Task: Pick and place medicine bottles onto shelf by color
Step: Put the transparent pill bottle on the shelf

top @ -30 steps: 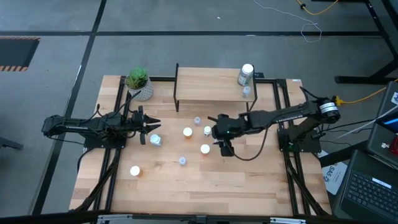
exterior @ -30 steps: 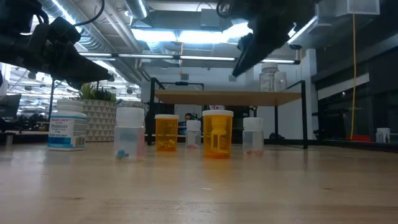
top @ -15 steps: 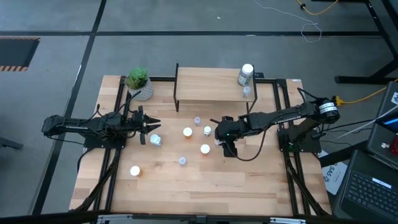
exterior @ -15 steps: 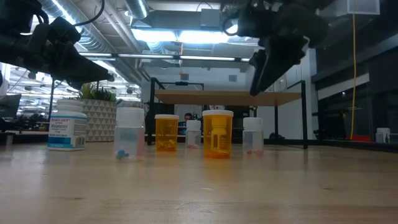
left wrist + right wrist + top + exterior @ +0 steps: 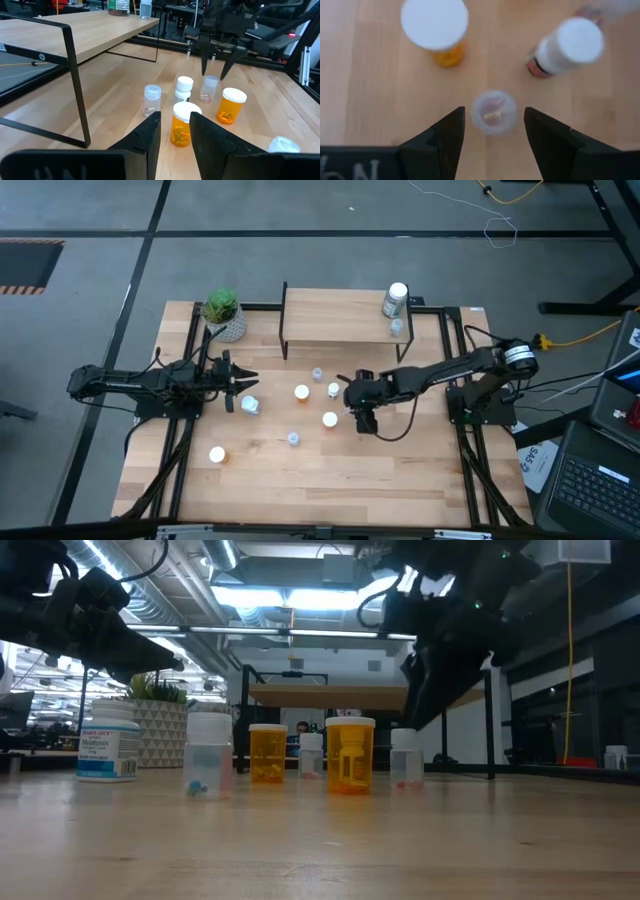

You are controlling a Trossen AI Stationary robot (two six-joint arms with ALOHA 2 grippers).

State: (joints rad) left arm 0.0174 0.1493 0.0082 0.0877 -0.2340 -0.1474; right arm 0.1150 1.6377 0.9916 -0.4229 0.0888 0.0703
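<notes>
While the right gripper (image 5: 492, 131) hangs fingers-down over the middle of the table (image 5: 400, 470), its two fingers stand apart, straddling a small clear bottle (image 5: 494, 112) without touching it; nothing is grasped. Only the right wrist view shows this straddle plainly, along with pale pills inside the bottle. Beside it in that view stand an orange bottle (image 5: 437, 31) and a white-capped bottle with a dark base (image 5: 568, 46). The left wrist view sees the same gripper from the side: open fingers pointing down just above the clear bottle's cap. The low view shows only a dark mass above the right end of the bottle row.

The left gripper (image 5: 240, 385) waits over the table's left side, nothing held, fingers slightly apart, near a white labelled bottle (image 5: 250, 406). Its label shows only in the low view.

From above, two more clear bottles (image 5: 317, 374) (image 5: 294, 439) and an orange bottle (image 5: 216, 455) near the front left stand apart from the cluster.

The shelf (image 5: 335, 320) stands at the back of the table. At its right end are a larger bottle (image 5: 395, 300) and what looks like a small clear one (image 5: 397, 328) just in front of it, though that one is hard to make out. A potted plant (image 5: 223, 313) sits left of the shelf.
</notes>
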